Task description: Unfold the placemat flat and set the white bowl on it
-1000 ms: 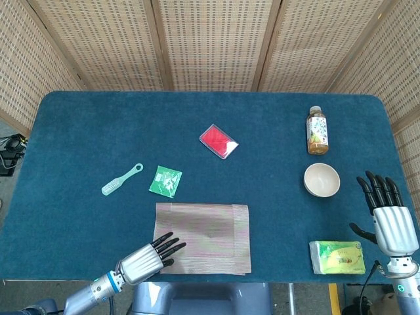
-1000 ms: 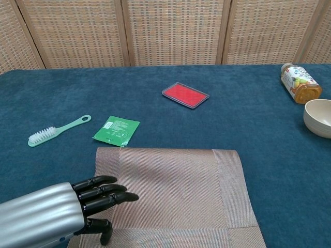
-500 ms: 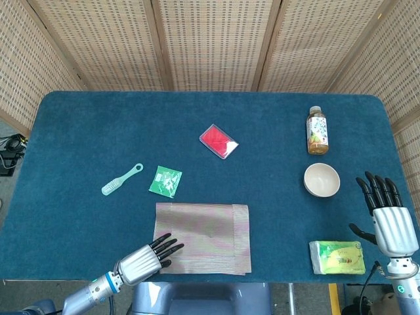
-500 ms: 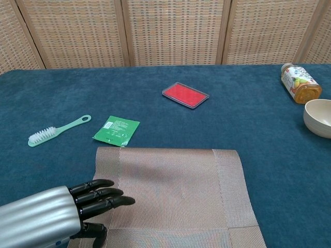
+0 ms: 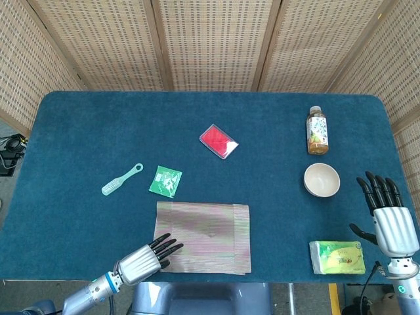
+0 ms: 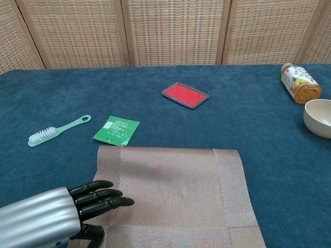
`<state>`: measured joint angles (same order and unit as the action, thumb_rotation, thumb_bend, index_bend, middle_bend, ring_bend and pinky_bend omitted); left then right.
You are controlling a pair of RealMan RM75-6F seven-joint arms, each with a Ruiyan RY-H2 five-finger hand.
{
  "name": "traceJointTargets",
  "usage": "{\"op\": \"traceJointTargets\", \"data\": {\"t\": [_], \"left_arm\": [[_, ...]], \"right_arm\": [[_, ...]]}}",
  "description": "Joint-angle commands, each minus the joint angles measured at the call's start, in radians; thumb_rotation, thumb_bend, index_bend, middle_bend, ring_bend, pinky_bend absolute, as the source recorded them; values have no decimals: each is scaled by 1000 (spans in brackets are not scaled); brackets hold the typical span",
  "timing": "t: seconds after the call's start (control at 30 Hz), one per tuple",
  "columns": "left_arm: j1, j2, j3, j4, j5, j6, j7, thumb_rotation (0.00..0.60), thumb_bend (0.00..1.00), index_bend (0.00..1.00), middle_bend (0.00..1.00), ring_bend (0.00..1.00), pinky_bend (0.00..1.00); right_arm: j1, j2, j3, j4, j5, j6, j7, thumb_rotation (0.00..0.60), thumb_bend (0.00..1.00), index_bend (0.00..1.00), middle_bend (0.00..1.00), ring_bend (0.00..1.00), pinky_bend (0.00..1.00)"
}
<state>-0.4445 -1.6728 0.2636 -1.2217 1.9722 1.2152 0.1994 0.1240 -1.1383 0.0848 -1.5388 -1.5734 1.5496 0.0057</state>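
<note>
Left hand (image 5: 146,256) spread, empty, fingers over the placemat (image 5: 203,236)'s near-left corner at 7 o'clock. One placemat, near-centre. One white bowl (image 5: 321,180), nothing inside, at 3 o'clock. Right hand (image 5: 388,214) upright, fingers apart, empty, beside the bowl.

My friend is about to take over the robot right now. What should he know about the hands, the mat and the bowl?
Left hand: holds nothing, fingers stretched out over the near left corner of the placemat.
Right hand: open and upright near the table's right edge, holding nothing, apart from the white bowl.
Placemat: near the front edge, folded in half; a doubled band shows along its right and near sides.
White bowl: upright on the blue table, right of the placemat and not on it.
Done: nothing for sure. Left: flatten the placemat, then set the bowl on it.
</note>
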Motion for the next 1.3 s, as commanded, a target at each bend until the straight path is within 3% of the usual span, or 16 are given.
{"op": "traceJointTargets", "data": {"t": [0.03,0.27,0.5,0.73,0.87,1.07,1.1,1.2,1.3], "left_arm": [[0,-3,-1,1,-2,2,0,600,497,519,0,0,0],[-2,-7,-4,2,-11,1,6,600,560,552,0,0,0],[-4,-13,-11,-2,-20,7,1,600,560,676,0,0,0],[-31,9,-67,-82,-58,21,-45,600,563,750,0,0,0],[-75,45,-152,-176,-116,-3,-59,600,563,759,0,0,0],[-168,117,-337,-321,-332,-150,-84,600,563,762,0,0,0],[-196,125,-397,-322,-395,-185,-65,600,563,761,0,0,0],[-247,125,-504,-293,-530,-243,-10,600,564,758,0,0,0],[-275,120,-547,-262,-600,-274,5,600,568,755,0,0,0]], "right_arm": [[0,0,-1,-1,-1,-1,0,600,0,0,0,0,0],[0,2,0,-2,-1,-2,0,600,0,0,0,0,0],[-1,2,0,-2,-2,-2,0,600,0,0,0,0,0],[-1,1,1,-2,-2,-2,-4,600,0,0,0,0,0],[4,-6,7,4,3,-6,-11,600,0,0,0,0,0],[11,-17,17,17,29,-25,-19,600,0,0,0,0,0],[13,-20,21,22,37,-30,-21,600,0,0,0,0,0],[19,-28,28,33,55,-43,-28,600,0,0,0,0,0],[21,-31,32,39,66,-49,-31,600,0,0,0,0,0]]}}
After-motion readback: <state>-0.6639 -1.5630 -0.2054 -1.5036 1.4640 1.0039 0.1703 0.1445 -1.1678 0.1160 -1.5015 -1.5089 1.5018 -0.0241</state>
